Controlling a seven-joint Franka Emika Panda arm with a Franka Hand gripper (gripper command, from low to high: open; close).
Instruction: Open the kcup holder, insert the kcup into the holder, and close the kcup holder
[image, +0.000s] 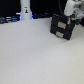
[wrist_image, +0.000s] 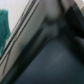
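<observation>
The kcup holder is a black boxy drawer unit with two stacked fronts, standing tilted at the exterior view's upper right. My white arm comes down onto its top, and the gripper sits at the holder's upper edge. The picture is too blurred to show the jaws. The wrist view is very close and blurred. It shows dark slanted surfaces of the holder and a pale edge. The kcup is not visible in either view.
A tall white bottle-like object with a blue base stands at the back on the exterior view's left. The white table spreads across the front. A teal patch shows in the wrist view.
</observation>
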